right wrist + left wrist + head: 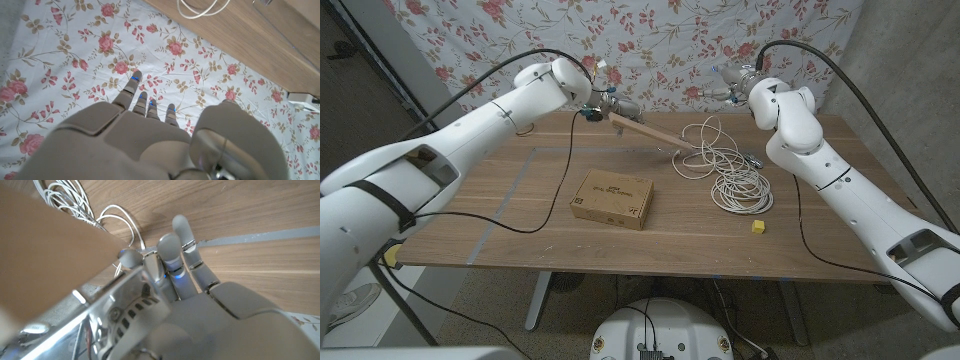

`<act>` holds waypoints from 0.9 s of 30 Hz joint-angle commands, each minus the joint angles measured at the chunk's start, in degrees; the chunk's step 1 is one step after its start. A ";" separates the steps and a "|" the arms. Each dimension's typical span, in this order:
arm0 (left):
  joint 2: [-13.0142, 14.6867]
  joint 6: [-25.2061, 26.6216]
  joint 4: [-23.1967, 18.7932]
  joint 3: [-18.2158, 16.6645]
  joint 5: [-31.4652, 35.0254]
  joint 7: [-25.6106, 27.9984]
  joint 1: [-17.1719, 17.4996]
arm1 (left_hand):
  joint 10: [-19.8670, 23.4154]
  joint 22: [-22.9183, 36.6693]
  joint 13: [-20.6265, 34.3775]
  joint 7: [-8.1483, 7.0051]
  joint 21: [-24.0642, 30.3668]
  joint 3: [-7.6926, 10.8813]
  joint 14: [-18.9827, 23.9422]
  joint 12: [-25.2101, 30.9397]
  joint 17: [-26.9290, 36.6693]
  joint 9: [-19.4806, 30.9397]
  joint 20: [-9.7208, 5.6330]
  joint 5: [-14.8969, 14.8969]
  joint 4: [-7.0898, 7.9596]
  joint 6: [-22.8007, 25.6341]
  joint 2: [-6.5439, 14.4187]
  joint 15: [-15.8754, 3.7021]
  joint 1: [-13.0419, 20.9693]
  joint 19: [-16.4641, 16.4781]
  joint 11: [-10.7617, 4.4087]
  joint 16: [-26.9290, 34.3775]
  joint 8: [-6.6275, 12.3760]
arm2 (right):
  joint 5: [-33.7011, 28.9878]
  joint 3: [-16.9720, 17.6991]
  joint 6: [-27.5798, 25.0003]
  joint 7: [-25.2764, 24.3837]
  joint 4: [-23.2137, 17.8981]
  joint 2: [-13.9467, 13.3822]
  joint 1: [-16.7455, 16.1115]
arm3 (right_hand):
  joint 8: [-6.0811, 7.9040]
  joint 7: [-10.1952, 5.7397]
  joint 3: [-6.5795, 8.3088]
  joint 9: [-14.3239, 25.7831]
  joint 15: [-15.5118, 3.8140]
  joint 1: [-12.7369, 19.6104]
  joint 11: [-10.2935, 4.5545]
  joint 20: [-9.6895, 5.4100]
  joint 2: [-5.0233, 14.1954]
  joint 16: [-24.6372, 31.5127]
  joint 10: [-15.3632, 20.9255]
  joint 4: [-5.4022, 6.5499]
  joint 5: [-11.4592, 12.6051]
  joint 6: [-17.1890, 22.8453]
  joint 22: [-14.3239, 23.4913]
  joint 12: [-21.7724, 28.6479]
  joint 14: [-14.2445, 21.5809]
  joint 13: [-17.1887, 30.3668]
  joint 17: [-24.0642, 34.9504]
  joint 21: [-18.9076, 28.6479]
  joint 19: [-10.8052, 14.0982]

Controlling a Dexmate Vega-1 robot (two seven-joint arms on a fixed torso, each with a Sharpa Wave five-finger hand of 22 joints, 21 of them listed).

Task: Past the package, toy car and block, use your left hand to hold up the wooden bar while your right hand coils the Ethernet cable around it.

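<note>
My left hand (598, 101) grips one end of the wooden bar (655, 132) at the back of the table. The bar slants down to the right, its far end among the loops of the white Ethernet cable (735, 177). In the left wrist view the bar (50, 260) is a blurred brown mass beside my left hand (175, 265), with the cable (67, 200) beyond. My right hand (734, 82) hovers at the table's back edge above the cable, holding nothing. In the right wrist view my right hand (145, 125) points its fingers at the floral cloth (75, 65).
A cardboard package (612, 197) lies mid-table and a small yellow block (757, 227) sits near the front right. A thin black cable (545, 190) trails over the left of the table (520, 240). Floral cloth (660, 40) hangs behind.
</note>
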 commanded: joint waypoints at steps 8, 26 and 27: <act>1.19 12.19 -0.58 3.89 2.71 -0.66 -0.17 | -2.80 0.13 -3.40 -0.32 -1.45 -3.80 -2.64 -2.82 -3.22 -4.13 0.75 -0.20 -1.25 -2.63 -5.55 0.16 -0.60 -3.14 -0.40 -3.35 -3.10 | 14.25 -1.29 3.84 -23.74 -0.33 -4.39 0.17 | -0.51 0.28 -0.42 0.08 0.56 0.59 0.56 0.51 0.18 -0.10 -0.29 -0.73 -0.38 -0.11 0.08 -0.32 -0.05 -0.04 -0.06 -0.55 0.46; 0.76 11.14 0.99 10.54 8.71 -5.61 -4.38 | -24.63 0.02 -37.58 -1.03 -7.09 -12.53 -25.55 -32.11 -15.95 -16.91 6.31 1.76 -13.23 -28.33 -7.82 -1.02 14.26 -19.70 -0.51 -28.88 -19.09 | 19.72 -1.96 7.34 -29.17 0.62 -6.41 0.76 | -1.01 0.58 -0.72 0.05 0.46 1.17 0.52 0.57 -0.12 -0.25 -0.13 -1.33 -0.70 0.07 0.09 -0.57 0.50 -0.11 -0.38 -0.79 1.00; 0.51 10.86 1.64 11.23 9.14 -6.79 -5.00 | -26.77 0.06 -39.23 -0.91 -7.44 -12.59 -28.41 -33.62 -16.34 -17.93 7.04 1.97 -13.29 -30.39 -8.35 -0.24 15.04 -20.30 0.14 -31.75 -20.63 | 19.81 -2.03 7.62 -29.53 0.78 -6.46 0.81 | -1.04 0.61 -0.73 0.05 0.48 1.22 0.53 0.57 -0.12 -0.26 -0.09 -1.36 -0.71 0.10 0.09 -0.57 0.55 -0.11 -0.40 -0.80 1.05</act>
